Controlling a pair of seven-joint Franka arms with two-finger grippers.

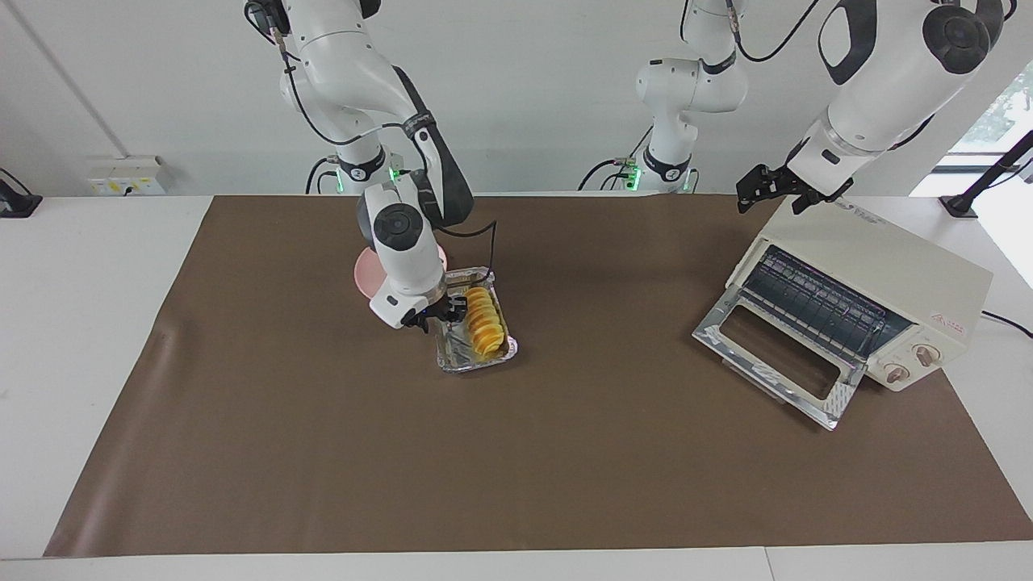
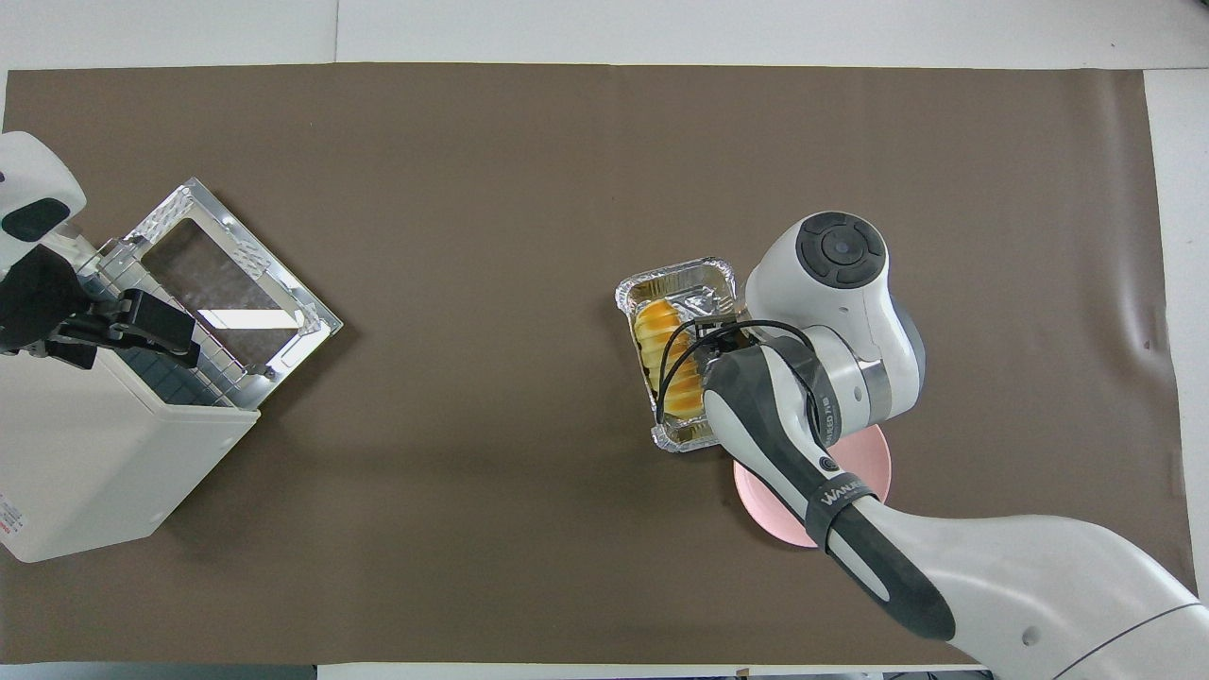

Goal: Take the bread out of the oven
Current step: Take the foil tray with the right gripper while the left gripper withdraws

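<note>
The small ridged orange-yellow loaf of bread is out of the cream-white boxy toaster oven and lies in a crinkled silver foil tray mid-table, well apart from the oven, whose chrome-framed glass door hangs open. Down in that tray is the right gripper, low against the loaf's side, at the edge toward the round pink plate that sits just beside the tray, nearer the robots. Whether its fingers have the bread or are only closing in, I cannot tell; the arm hides them from above.

The left gripper hangs over the oven's top corner, fingers spread wide, holding nothing, waiting.

Now the risks, as I judge them. The loaf is segmented, so a pinch at one spot may crush it or let it break apart on the lift. A fingertip catching the light foil could drag the whole tray up too. And a shallow grip could drop the loaf short of the plate.
</note>
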